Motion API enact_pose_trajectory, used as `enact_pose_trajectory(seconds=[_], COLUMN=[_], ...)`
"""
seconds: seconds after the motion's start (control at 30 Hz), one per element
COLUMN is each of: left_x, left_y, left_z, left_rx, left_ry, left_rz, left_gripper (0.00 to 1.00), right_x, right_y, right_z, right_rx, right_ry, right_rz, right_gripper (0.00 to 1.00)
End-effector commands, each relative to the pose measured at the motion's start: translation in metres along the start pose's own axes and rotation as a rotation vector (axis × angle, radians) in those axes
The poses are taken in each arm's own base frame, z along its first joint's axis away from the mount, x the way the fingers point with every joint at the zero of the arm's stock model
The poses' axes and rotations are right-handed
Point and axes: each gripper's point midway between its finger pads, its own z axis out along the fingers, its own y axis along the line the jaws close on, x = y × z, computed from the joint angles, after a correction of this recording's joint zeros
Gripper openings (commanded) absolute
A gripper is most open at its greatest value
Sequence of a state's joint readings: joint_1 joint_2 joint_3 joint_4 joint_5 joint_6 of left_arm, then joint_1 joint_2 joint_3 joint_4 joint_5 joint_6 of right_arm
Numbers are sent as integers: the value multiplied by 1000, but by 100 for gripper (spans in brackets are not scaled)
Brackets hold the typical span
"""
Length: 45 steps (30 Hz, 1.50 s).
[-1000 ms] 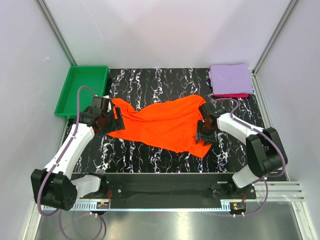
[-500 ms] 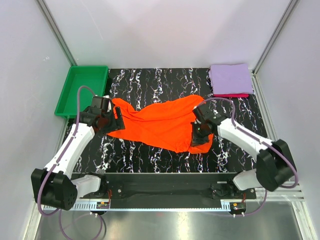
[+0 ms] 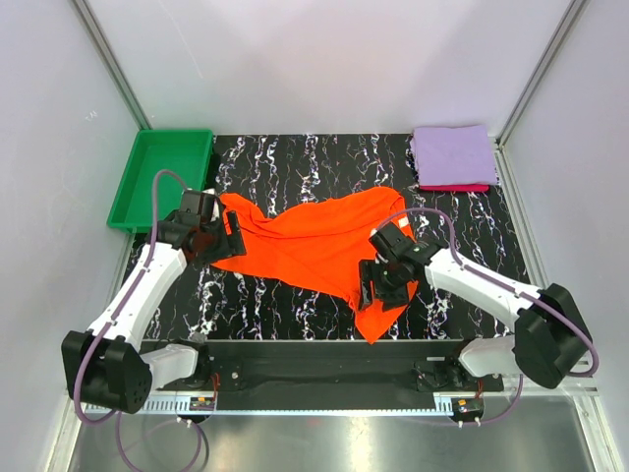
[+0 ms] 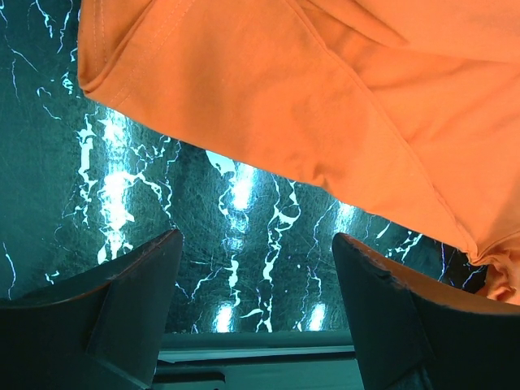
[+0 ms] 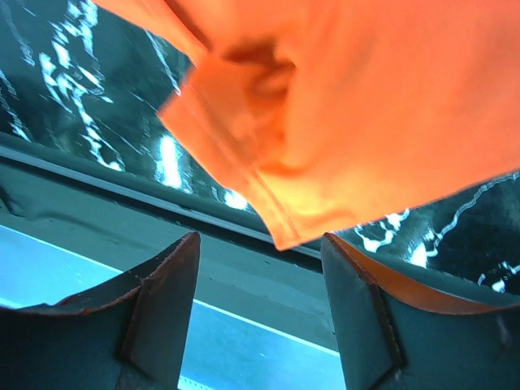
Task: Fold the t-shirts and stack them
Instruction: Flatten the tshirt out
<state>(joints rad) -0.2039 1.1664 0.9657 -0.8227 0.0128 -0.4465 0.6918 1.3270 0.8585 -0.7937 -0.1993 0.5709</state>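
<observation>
My left gripper (image 3: pixel 224 236) sits at the left of the top view, at the left edge of the orange-red t-shirt (image 3: pixel 314 241). In the left wrist view its two fingers (image 4: pixel 122 309) stand wide apart with only the black marbled table (image 4: pixel 244 244) between them. The shirt's hem runs across the upper part of that frame, clear of both tips, so this tool has hold of nothing.

My right gripper (image 3: pixel 378 290) is right of centre, over the tail of the same shirt, where it trails toward the bottom edge of the table. In the right wrist view its fingers (image 5: pixel 162 301) are also spread. A bunched corner of the orange cloth fills the top of that frame, and its tip points into the gap between the fingertips, but neither pad presses on it.

The orange-red shirt lies rumpled and unfolded across the middle of the table. In the upper right corner the lavender t-shirt (image 3: pixel 454 154) lies folded on top of the crimson-pink t-shirt (image 3: pixel 457 187), which shows only as a thin strip along its lower edge. A green tray (image 3: pixel 162 182) sits at the upper left.
</observation>
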Motion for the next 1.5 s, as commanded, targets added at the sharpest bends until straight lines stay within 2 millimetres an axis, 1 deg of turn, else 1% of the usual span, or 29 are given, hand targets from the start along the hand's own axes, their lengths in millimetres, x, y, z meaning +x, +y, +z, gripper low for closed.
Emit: enact_pose_trajectory(seconds=[0.0, 0.1, 0.13, 0.17, 0.2, 0.23, 0.3, 0.33, 0.37, 0.43, 0.53, 0.57, 0.6, 0.67, 0.7, 0.73, 0.8, 0.87, 0.9, 0.97, 1.0, 1.07, 1.1, 1.2, 1.33, 1.37, 1.4, 1.43, 1.47], left_x=[-7, -8, -7, -7, -6, -6, -6, -5, -5, -4, -3, -4, -4, -6, -7, -7, -10, -11, -16, -18, -20, -21, -22, -23, -25, -25, -25, -25, -26], left_y=[-7, -7, -7, -6, -6, -5, -5, -5, -5, -4, -3, -4, -4, -5, -5, -5, -4, 4, 6, 9, 11, 12, 12, 12, 8, 7, 5, 4, 3], left_z=[-3, -4, -4, -4, -4, -3, -3, -3, -3, 0, 3, 3, 3, 4, 4, 5, 5, 9, 9, 11, 11, 12, 13, 16, 19, 20, 19, 19, 18], left_rx=[32, 32, 31, 29, 29, 28, 27, 26, 26, 23, 19, 22, 22, 21, 18, 14, 0, -55, -78, -102, -119, -128, -130, -129, -113, -106, -98, -93, -87], left_ry=[-38, -39, -38, -37, -34, -34, -33, -34, -34, -27, -15, -19, -19, -19, -21, -16, -19, -7, -18, -15, -24, -27, -27, -29, -31, -30, -27, -27, -27], left_rz=[-4, 1, 4, 5, 8, 10, 11, 11, 11, 14, 17, 19, 19, 19, 17, 14, 8, -4, -11, -18, -25, -28, -32, -31, -33, -36, -38, -38, -37], left_gripper=[80, 80, 80, 80, 80, 80, 80, 80, 80, 80, 80, 80, 80, 80, 80, 80, 80, 82, 82, 83, 83, 83, 84, 84, 84, 84, 84, 84, 84], right_x=[-22, -17, -10, -3, 7, 11, 22, 26, 31, 40, 53, 54, 54, 56, 56, 57, 53, 51, 51, 56, 61, 66, 67, 60, 51, 48, 50, 47, 49], right_y=[13, 14, 12, 14, 10, 11, 7, 6, 7, 8, 6, 1, 0, -9, -13, -22, -24, -21, -20, -20, -24, -25, -23, -16, -9, -4, -2, -3, -4], right_z=[-4, -1, 3, 4, 8, 6, 3, 0, -1, 1, 10, 12, 14, 18, 18, 18, 17, 15, 12, 12, 14, 14, 15, 14, 20, 22, 26, 29, 31], right_rx=[-20, -28, -23, -42, -43, -50, -39, -44, -48, -53, -16, 20, 43, 109, 141, 205, 220, 208, 203, 210, 227, 243, 220, 188, 201, 188, 199, 207, 218], right_ry=[-57, -28, -1, 29, 54, 56, 65, 59, 65, 87, 134, 131, 127, 134, 127, 119, 92, 67, 55, 60, 73, 71, 51, -16, -63, -67, -60, -83, -80], right_rz=[-2, 21, 48, 66, 84, 119, 127, 136, 127, 141, 160, 169, 179, 244, 269, 301, 331, 401, 421, 489, 510, 597, 661, 750, 768, 764, 765, 769, 774], right_gripper=[68, 63, 61, 58, 56, 51, 48, 44, 42, 40, 41, 50, 55, 64, 64, 64, 65, 64, 61, 60, 60, 58, 57, 54, 53, 51, 50, 50, 48])
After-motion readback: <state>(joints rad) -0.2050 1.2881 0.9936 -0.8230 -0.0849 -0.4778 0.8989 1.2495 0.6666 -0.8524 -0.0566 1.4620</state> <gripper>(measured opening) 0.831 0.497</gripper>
